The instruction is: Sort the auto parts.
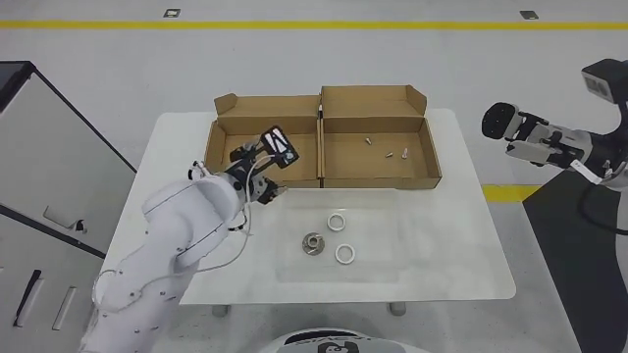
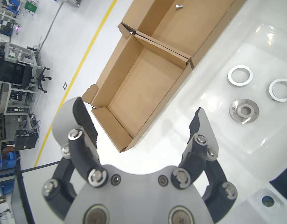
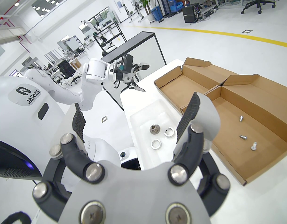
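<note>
Two silver rings [image 1: 337, 223] [image 1: 344, 253] and a flanged metal hub [image 1: 313, 244] lie in a shallow clear tray [image 1: 378, 255] at the table's middle. Three bolts [image 1: 368, 140] [image 1: 389, 153] [image 1: 402, 152] lie in the right cardboard box [image 1: 422, 157]. The left cardboard box [image 1: 221, 147] holds nothing. My left gripper [image 2: 138, 113] is open and empty, hanging above the front wall of the left box [image 2: 145, 80], with the hub [image 2: 244, 111] and rings [image 2: 240, 75] off to one side. My right gripper [image 3: 136, 104] is open and empty, raised beyond the table's right edge [image 1: 498, 123].
A dark-framed cabinet [image 1: 39, 157] stands left of the white table [image 1: 461, 245]. A yellow floor line [image 1: 392, 25] runs behind the table. Bare tabletop lies around the tray and right of the boxes.
</note>
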